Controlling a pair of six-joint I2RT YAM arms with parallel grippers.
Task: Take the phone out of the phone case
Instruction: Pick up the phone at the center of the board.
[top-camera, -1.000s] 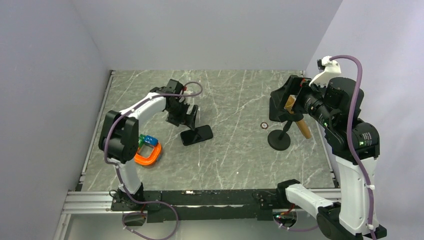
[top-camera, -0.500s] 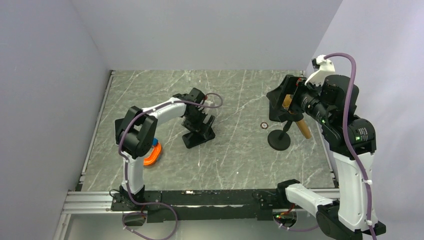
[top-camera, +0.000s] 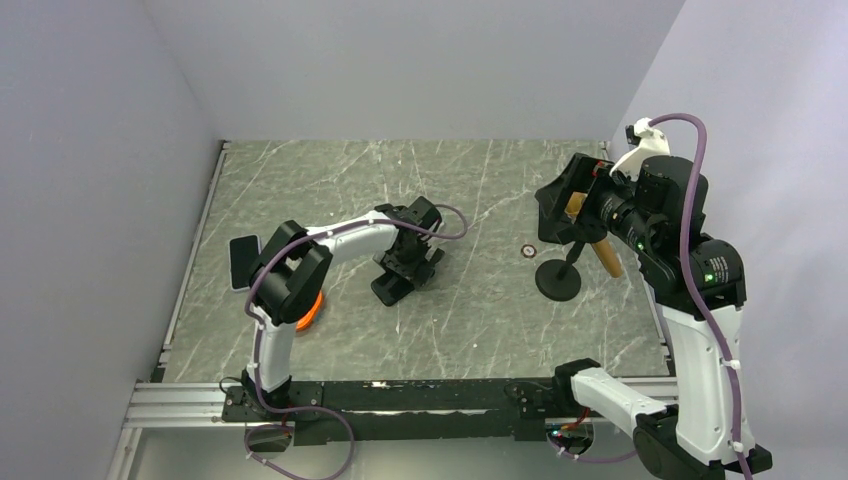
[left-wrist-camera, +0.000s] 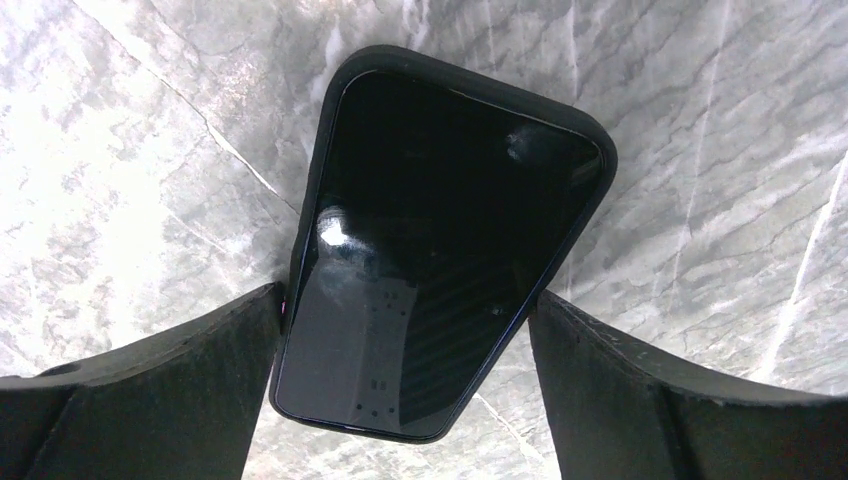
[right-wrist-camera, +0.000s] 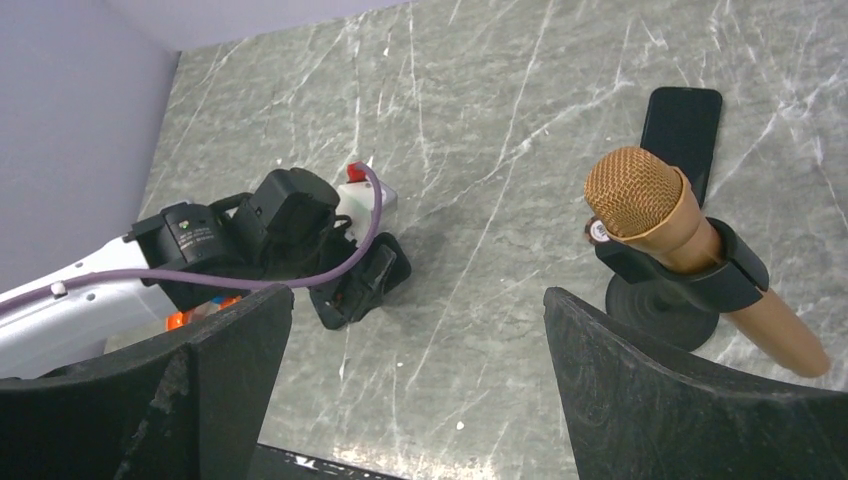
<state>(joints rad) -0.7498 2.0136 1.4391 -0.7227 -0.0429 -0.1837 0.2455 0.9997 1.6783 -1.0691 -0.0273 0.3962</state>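
Left arm (top-camera: 340, 230) swung right across the grey marble desk (top-camera: 480, 310) — now the left fingers (left-wrist-camera: 150, 400) straddle the long edges of the glossy black phone (left-wrist-camera: 440, 250), flat in its black rubber case (left-wrist-camera: 592, 150) mid-desk. Over by the wall the right fingers (right-wrist-camera: 700, 400) gape wide.

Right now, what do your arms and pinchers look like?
My left arm and right arm have white shells and chunky black joints. A purple cable loops along each. The left gripper and right gripper each have two flat, rough black fingers. A small green light glows on the right arm.
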